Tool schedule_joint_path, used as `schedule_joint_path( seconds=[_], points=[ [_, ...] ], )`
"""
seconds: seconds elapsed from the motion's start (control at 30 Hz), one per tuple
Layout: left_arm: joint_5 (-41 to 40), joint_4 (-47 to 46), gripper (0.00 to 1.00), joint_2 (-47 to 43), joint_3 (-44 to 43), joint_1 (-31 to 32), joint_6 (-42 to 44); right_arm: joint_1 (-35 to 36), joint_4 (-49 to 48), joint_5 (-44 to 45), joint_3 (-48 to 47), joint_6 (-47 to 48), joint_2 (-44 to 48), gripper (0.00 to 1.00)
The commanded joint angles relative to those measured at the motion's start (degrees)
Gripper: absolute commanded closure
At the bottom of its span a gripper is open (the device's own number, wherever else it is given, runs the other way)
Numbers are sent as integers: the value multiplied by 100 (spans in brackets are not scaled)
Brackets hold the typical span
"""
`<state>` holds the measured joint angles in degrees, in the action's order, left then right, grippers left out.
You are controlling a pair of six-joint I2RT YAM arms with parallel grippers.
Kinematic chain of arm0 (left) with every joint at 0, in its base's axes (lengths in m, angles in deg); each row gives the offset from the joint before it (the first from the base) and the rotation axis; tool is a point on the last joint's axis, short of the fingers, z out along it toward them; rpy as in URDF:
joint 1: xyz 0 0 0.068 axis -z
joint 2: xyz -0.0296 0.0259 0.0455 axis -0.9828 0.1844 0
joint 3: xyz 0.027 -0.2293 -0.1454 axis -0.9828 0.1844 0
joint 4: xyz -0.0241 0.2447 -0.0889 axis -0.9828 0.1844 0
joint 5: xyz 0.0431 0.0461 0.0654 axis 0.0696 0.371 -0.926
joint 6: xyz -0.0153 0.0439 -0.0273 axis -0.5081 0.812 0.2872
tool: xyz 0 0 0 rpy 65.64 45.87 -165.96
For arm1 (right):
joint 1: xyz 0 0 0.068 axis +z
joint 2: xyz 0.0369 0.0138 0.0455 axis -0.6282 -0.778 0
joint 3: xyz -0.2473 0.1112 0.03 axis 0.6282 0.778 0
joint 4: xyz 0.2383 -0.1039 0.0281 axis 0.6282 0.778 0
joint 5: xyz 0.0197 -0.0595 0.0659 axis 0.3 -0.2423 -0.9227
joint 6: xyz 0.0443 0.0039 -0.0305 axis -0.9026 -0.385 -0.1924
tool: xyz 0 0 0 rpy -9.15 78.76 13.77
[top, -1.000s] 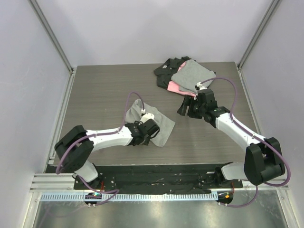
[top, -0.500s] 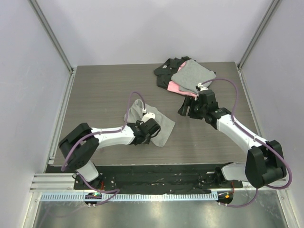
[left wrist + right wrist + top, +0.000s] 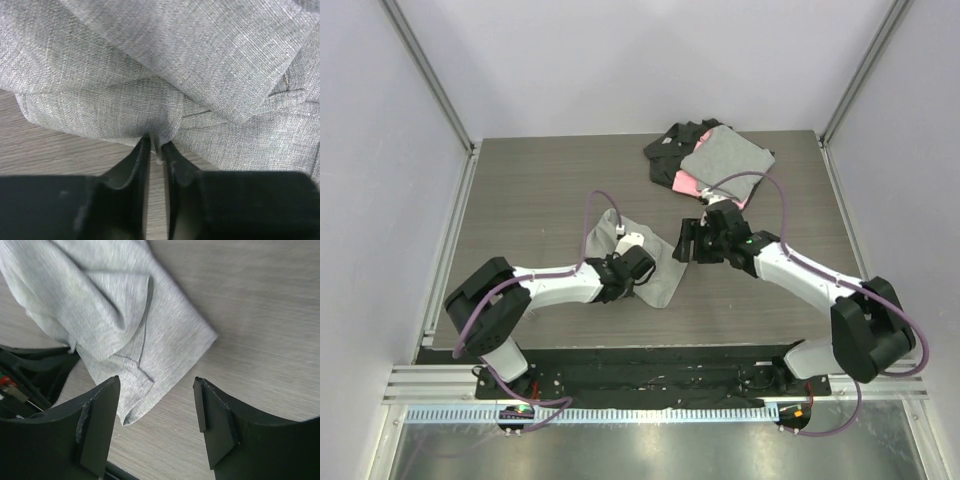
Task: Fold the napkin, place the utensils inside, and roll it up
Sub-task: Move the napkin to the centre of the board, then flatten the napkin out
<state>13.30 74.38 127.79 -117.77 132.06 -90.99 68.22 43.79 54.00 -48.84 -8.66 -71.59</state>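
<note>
The napkin (image 3: pixel 658 268) is a light-grey cloth lying crumpled and partly folded over itself on the wooden table. My left gripper (image 3: pixel 632 272) sits on its near-left part. In the left wrist view the napkin (image 3: pixel 165 65) fills the frame, and my left gripper (image 3: pixel 156 146) has its jaws nearly together with a small fold of the cloth's edge pinched between the tips. My right gripper (image 3: pixel 682 250) hovers open at the napkin's right edge. In the right wrist view a corner of the napkin (image 3: pixel 115 315) reaches between the spread fingers of my right gripper (image 3: pixel 156 390). The utensils are out of view.
A stack of grey, pink and black cloths (image 3: pixel 712 158) lies at the back right of the table (image 3: pixel 520 190). Metal frame posts and white walls close in both sides. The left arm's dark body (image 3: pixel 30 370) shows at the left edge of the right wrist view.
My right gripper has swung left from near the cloth stack to the napkin's right edge. My left gripper's jaws have closed onto a fold of the napkin.
</note>
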Motion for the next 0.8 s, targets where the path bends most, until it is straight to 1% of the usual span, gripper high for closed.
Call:
schedule_joint_path(
  seconds=[0.0,0.03,0.1,0.13,0.2,0.37,0.53,0.57,0.77],
  points=[
    [-86,74,87,-32,267,-83,-160,357,-205,290,-255,-66,-424,32],
    [-86,66,92,-85,302,-92,-177,462,-205,325,-307,-57,-512,33],
    [-77,65,99,-155,337,-101,-222,541,-213,378,-369,-57,-749,34],
    [-68,74,100,-182,355,-109,-239,594,-214,395,-439,-31,-811,35],
    [-51,100,100,-313,355,-109,-248,735,-214,474,-527,4,-1004,35],
    [-16,127,100,-524,346,-127,-257,955,-135,580,-861,110,-1356,43],
    [20,118,100,-639,416,-188,-257,1148,41,580,-1186,180,-1821,47],
    [37,118,100,-648,434,-206,-257,1192,128,780,-1230,180,-1883,48],
    [81,101,100,-718,487,-276,-248,1412,489,1090,-1459,198,-2147,52]
  ],
)
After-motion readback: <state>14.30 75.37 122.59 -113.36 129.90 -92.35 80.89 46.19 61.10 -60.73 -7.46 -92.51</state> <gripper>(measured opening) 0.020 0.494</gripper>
